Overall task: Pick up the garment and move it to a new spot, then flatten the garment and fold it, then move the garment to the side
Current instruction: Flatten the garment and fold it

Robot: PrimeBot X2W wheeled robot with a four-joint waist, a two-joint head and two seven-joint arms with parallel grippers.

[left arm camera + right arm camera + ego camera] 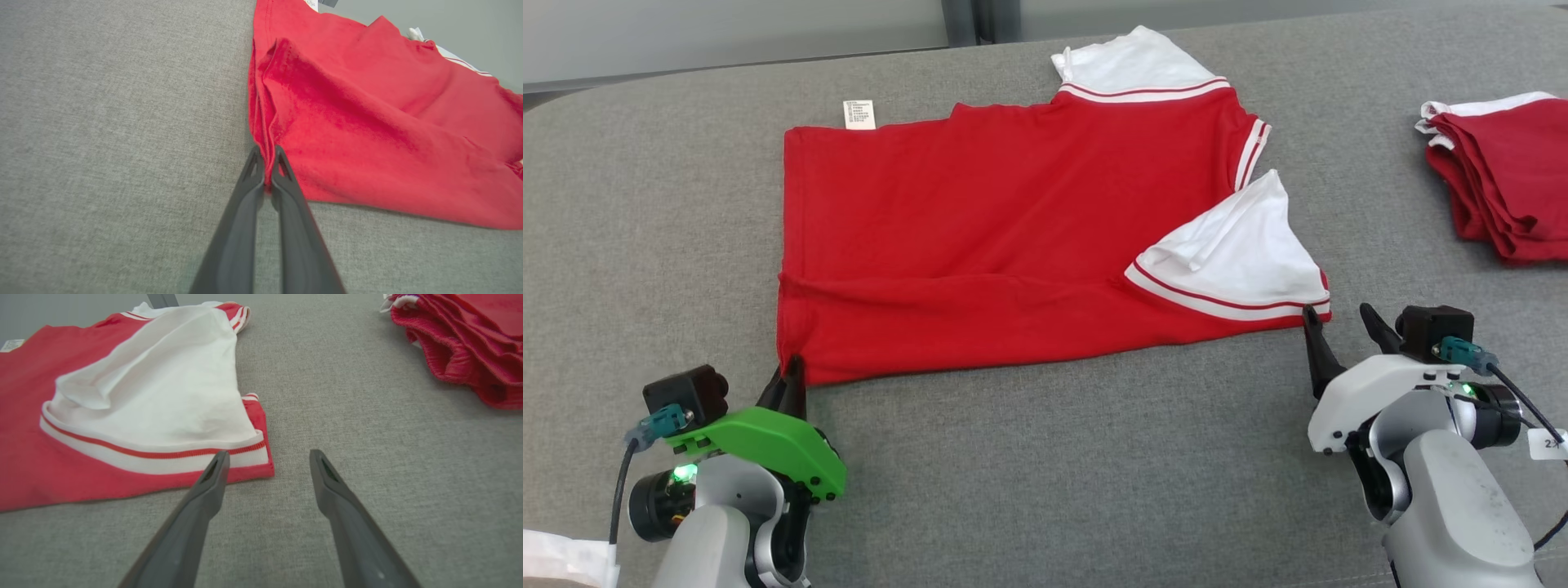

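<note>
So far we have the shirt (1013, 237) lying flat at centre, seemingly partly folded, our left claw (791, 377) pinching its corner at seven o'clock and our right claw (1341, 327) spread wide beside the sleeve (1241, 245) at four o'clock; further folds and the move aside remain.

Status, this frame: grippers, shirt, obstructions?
Left gripper shut on shirt, near left corner. Right gripper open at near right corner, no grip. Shirt spread out, near sleeve folded in. Pile far right, clear of the work.
</note>
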